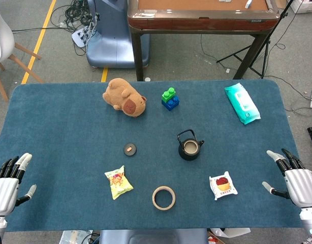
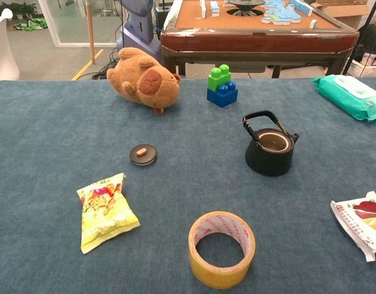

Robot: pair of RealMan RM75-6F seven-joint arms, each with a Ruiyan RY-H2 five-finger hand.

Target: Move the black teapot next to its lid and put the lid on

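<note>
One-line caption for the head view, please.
Both hands, left and right, open at table edges; lidless teapot stands apart from lid.

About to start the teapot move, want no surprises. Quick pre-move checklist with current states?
1. Black teapot upright, open top, handle raised: ok.
2. Lid lying free on the cloth, knob up, apart from the teapot: ok.
3. Strip of cloth between teapot and lid bare; tape roll and yellow snack bag lie nearer the robot than that line: ok.
4. Left hand holds nothing, fingers apart, at the table edge: ok.
5. Right hand holds nothing, fingers apart, at the table edge: ok.
6. Anything inside the teapot: cannot tell.
</note>
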